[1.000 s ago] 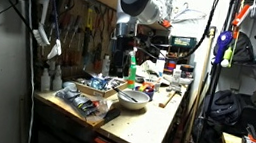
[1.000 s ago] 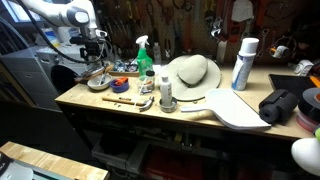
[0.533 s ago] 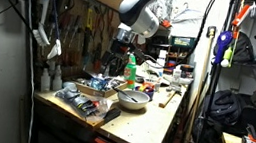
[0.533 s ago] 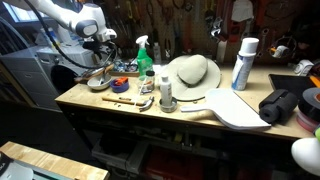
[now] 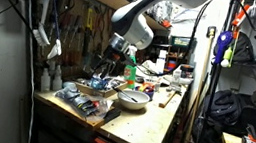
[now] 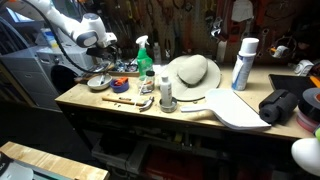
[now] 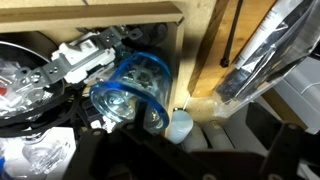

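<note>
Pincer (image 5: 107,65) of mine hangs just above the cluttered tray (image 5: 94,84) in an exterior view, tilted down toward it. From the opposite side it (image 6: 104,64) hovers over the same tray, and I cannot tell whether the jaws are apart or together. My wrist view shows a clear blue-rimmed cup (image 7: 133,88) inside the tray, close against its wooden rim, with loose parts crowding it. Dropping carelessly, I would likely snag those parts or strike the rim.

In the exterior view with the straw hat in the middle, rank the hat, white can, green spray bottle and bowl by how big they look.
1. straw hat
2. white can
3. green spray bottle
4. bowl
</note>
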Motion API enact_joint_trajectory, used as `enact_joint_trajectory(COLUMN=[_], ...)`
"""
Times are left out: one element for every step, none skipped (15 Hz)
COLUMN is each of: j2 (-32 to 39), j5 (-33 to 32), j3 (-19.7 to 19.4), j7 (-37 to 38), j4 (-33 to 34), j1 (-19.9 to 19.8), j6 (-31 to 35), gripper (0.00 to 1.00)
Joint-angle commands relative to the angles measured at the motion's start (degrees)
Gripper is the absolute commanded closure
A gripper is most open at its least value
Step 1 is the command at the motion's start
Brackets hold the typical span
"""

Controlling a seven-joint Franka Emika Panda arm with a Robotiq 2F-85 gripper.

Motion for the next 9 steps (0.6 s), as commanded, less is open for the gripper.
enact_joint_trajectory(j2=[2.35, 2.62, 2.75, 2.89, 3.03, 3.16, 3.30, 3.51, 3.78], j5=[-0.28, -0.16, -0.14, -0.12, -0.18, -0.10, 0.03, 0.35, 0.26], j3=[2.42, 2.93, 3.38, 3.82, 4.10, 4.47, 4.89, 5.49, 5.91], j7=[-0.19, -0.04, 0.08, 0.04, 0.03, -0.05, -0.28, -0.61, -0.68], j4=[0.06, 0.07, 0.07, 0.14, 0.18, 0.25, 0.34, 0.42, 0.47], j1=[-1.92, -2.35, -2.73, -3.10, -3.34, -3.63, -3.91, -4.13, -4.08], j6=[2.83, 2.89, 2.81, 2.96, 3.19, 3.48, 3.85, 4.74, 6.31], gripper=[0.00, 0.01, 0.04, 0.13, 0.13, 0.12, 0.16, 0.11, 0.08])
